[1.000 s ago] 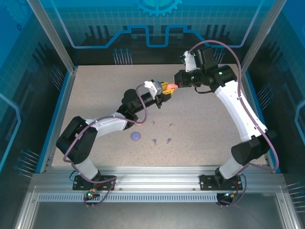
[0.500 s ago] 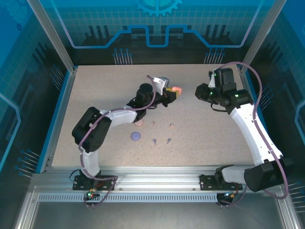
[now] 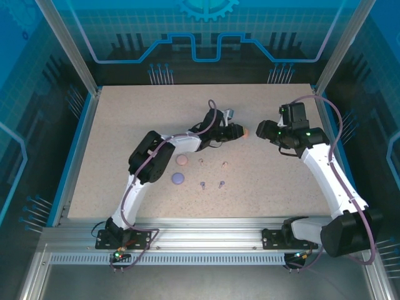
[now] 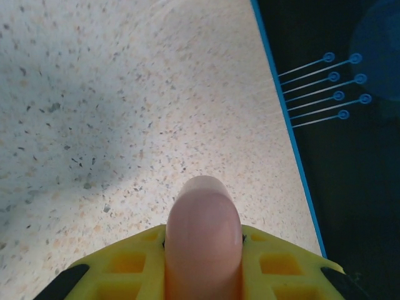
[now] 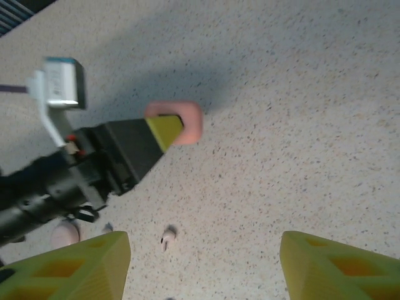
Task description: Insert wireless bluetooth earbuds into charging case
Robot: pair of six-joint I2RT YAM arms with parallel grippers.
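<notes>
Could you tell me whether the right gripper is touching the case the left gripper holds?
Apart. The right wrist view shows bare table between the open right gripper and the case.

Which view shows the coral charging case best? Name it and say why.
Right wrist: the coral charging case shows most of its outline, pinched in the left gripper. Left wrist gives its rounded end between yellow fingers; top external, a small spot.

Top camera looks down from behind; 2 wrist cameras sit close, sharing the table (image 3: 125, 125) (speckled)
</notes>
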